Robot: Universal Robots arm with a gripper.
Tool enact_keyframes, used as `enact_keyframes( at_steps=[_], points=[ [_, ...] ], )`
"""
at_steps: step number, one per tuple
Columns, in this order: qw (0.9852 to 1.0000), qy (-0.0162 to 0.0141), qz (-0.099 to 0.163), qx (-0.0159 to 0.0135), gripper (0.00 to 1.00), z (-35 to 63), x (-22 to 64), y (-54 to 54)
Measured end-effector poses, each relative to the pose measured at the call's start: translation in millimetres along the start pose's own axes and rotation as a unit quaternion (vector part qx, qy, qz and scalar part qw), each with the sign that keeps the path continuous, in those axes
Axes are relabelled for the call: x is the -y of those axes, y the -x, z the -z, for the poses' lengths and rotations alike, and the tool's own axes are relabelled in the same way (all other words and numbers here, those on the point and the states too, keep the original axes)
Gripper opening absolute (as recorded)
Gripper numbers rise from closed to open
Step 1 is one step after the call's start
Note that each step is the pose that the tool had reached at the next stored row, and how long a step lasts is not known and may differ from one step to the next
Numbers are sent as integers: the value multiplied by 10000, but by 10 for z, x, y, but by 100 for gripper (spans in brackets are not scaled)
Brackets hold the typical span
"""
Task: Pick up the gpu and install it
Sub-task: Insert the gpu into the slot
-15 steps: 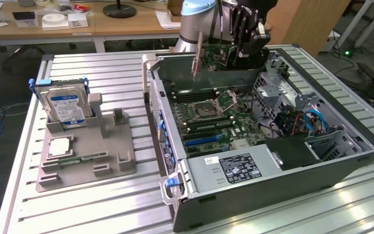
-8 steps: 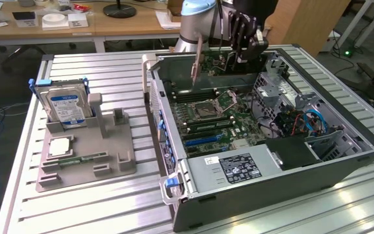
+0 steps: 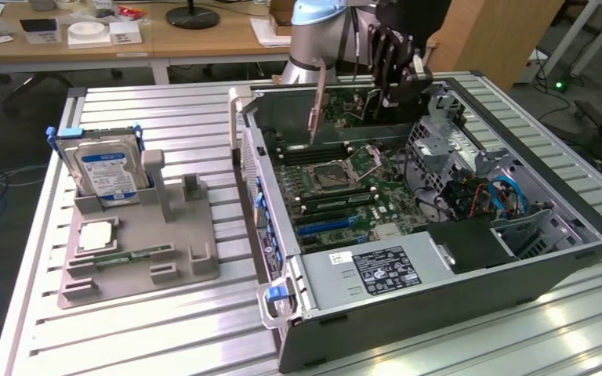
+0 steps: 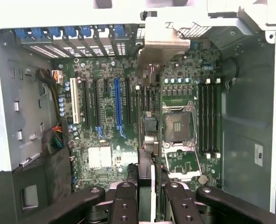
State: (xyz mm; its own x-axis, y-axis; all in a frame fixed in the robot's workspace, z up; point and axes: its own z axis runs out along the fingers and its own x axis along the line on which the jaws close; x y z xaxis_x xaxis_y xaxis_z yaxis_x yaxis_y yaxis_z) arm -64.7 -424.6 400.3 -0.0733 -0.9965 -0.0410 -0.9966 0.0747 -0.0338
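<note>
My gripper point(image 3: 398, 88) hangs over the far end of the open computer case point(image 3: 552, 258), shut on the gpu point(image 3: 356, 110). The card hangs on edge above the motherboard point(image 3: 332, 196), its pale bracket strip point(image 3: 317, 106) pointing down beside the case's rear wall. In the wrist view the gpu point(image 4: 147, 126) runs edge-on away from my gripper point(image 4: 147, 189), gripped between the two black fingers point(image 4: 125, 200). Its bracket point(image 4: 160, 46) sits near the rear slot openings. The card lines up beside the black expansion slots, between the blue slot point(image 4: 117, 105) and the processor socket point(image 4: 177, 123).
A grey fixture tray point(image 3: 139, 274) at the exterior view's left holds a hard drive point(image 3: 107, 168), a processor chip point(image 3: 94, 235) and a memory stick point(image 3: 134, 256). The power supply point(image 3: 385, 270) and drive cage point(image 3: 458, 153) crowd the case. Desks stand behind.
</note>
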Motion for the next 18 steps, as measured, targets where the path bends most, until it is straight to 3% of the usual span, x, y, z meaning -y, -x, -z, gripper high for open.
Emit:
enact_keyframes(
  at_steps=[7, 18],
  points=[
    [10000, 54, -2, -5, 27, -84, -2, -18],
    [9999, 66, 127, 5, 27, -200, -12, -21]
  ],
)
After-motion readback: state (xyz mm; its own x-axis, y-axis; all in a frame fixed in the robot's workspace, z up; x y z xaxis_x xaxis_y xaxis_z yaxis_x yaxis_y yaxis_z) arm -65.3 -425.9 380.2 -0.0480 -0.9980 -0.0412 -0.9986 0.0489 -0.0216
